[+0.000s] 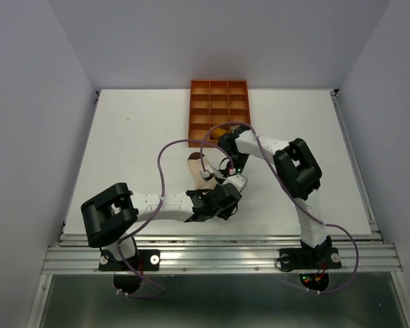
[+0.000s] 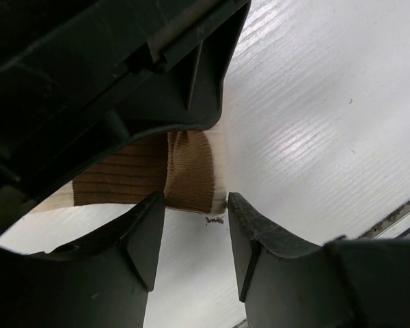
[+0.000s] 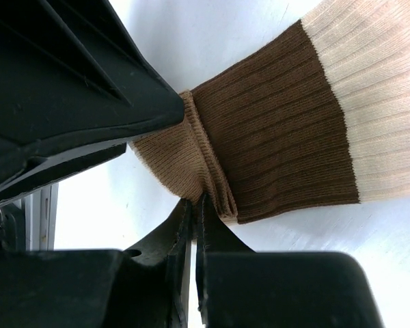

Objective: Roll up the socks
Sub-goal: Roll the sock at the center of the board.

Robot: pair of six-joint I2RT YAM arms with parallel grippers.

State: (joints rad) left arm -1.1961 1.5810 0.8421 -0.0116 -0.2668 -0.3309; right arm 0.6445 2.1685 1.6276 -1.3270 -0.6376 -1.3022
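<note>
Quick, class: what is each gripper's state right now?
Left gripper: open, at the brown-cream-white ribbed fabric sock.
Right gripper: shut at its fold; grip unclear.

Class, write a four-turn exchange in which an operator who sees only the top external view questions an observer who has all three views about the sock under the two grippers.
Operator: From above, only a cream and dark brown part of the ribbed fabric sock shows. What does the rest look like?
Observer: Past the cream comes a dark brown band, then a tan end bunched into a fold.
Operator: Are the left fingers closed on it?
Observer: No. They stand apart, with the edge of the fold just beyond the gap between them.
</note>
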